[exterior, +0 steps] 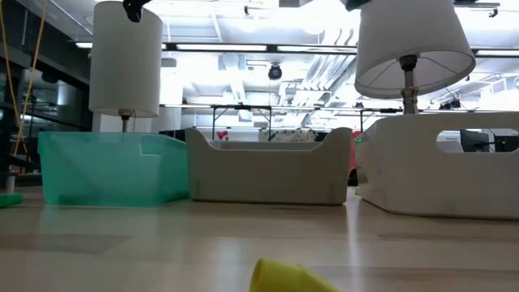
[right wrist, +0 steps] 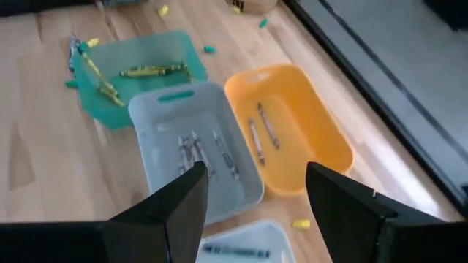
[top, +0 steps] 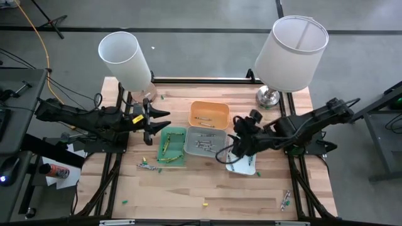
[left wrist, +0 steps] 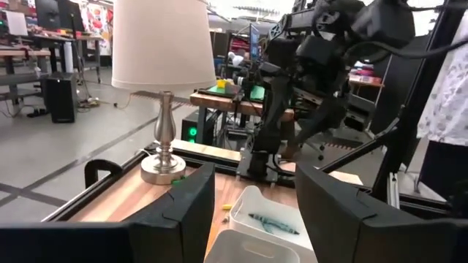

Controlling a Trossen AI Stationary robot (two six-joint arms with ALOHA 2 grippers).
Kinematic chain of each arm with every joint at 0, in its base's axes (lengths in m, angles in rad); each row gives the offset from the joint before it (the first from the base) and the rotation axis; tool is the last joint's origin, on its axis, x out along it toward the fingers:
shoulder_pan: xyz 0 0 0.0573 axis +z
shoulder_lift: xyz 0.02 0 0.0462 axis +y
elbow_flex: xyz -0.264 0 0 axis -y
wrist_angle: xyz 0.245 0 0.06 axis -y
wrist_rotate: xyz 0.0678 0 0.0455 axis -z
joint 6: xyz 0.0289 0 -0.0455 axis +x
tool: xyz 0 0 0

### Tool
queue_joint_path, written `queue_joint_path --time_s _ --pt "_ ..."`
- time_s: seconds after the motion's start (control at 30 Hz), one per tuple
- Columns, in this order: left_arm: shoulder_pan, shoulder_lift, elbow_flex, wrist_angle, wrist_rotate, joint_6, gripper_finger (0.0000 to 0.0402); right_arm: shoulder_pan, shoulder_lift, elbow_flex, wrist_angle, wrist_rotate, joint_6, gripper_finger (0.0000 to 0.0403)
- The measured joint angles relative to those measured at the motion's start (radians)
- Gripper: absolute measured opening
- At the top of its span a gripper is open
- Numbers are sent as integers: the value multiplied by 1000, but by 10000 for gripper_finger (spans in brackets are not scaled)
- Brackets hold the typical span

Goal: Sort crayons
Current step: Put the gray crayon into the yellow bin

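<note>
Both grippers, left [top: 152,119] & right [top: 233,150], are hanging part open, holding nothing; crayons [right wrist: 197,155] are thin, so they could slip

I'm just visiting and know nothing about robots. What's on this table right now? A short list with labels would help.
Trays: green tray, grey tray, orange tray, white tray, grouped mid-table
Sorted crayons: green and yellow ones in the green tray; grey ones in the grey tray; grey ones in the orange tray; a dark teal one in the white tray
Loose crayons: a small cluster on the wood beside the green tray, others scattered
Left gripper: open, empty, beside the green tray
Right gripper: open, empty, above the white tray's edge
Lamps: two, at the back
</note>
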Motion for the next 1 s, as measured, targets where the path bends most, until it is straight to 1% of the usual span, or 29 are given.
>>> queue_joint_path --time_s 0.07,0.13,0.27,0.37,0.47,0.57,0.63,0.73,0.8,0.83,0.9,1.0 --pt "0 0 0 0 0 10 175 22 -5 -22 -23 11 48 224" --pt "0 0 0 0 0 11 175 36 -33 -84 -41 9 113 224" --pt "0 0 0 0 -1 -4 175 41 -133 -283 -2 -85 263 224" --pt "1 0 0 0 -18 -5 175 41 -233 -439 129 -149 314 224" --pt "1 0 0 -1 -39 -5 175 39 -321 -555 316 -191 296 224" --pt "1 0 0 -2 -67 -5 175 39 -385 -627 441 -187 242 224" --pt "1 1 0 -2 -84 -6 175 38 -413 -658 491 -173 209 224" --pt "1 1 3 -13 -106 -7 175 38 -429 -673 514 -161 177 224" --pt "1 10 42 -98 -109 -7 175 38 -429 -673 514 -160 159 224" --pt "-1 21 75 -170 -109 -7 175 38 -428 -673 514 -161 157 224" --pt "-18 56 160 -361 -99 -8 175 38 -425 -673 514 -160 156 224" --pt "-69 140 309 -695 -32 -13 175 38 -424 -673 513 -160 149 224"
